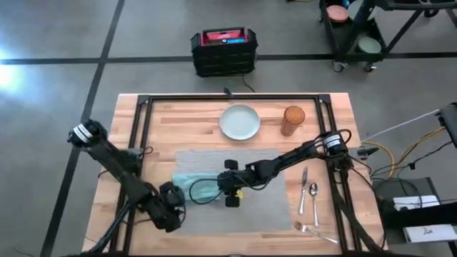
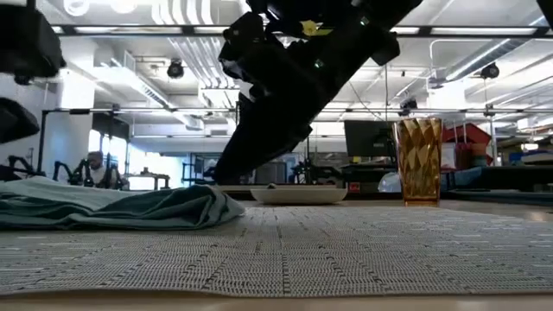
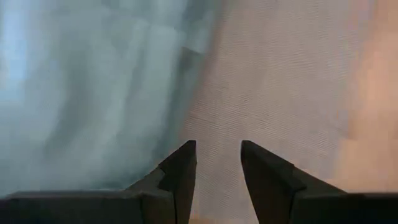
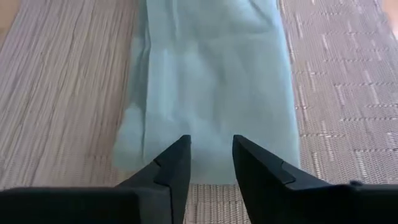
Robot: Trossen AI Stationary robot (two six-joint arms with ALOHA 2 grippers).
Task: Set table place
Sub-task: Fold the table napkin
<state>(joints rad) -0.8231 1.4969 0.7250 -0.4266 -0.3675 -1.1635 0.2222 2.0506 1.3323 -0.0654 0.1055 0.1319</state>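
both sets of jaws stand a little apart and hold nothing. right gripper (image 1: 227,187) hangs over the grey placemat (image 1: 268,210) at the near end of the teal napkin (image 4: 211,81), its fingers (image 4: 177,168) just above the cloth. left gripper (image 1: 173,202) sits low at the placemat's left edge beside the napkin. placemat lies in the middle of the table (image 1: 200,118); a pale plate (image 1: 239,121) and amber glass (image 1: 293,120) stand beyond it, cutlery (image 1: 308,196) to its right.
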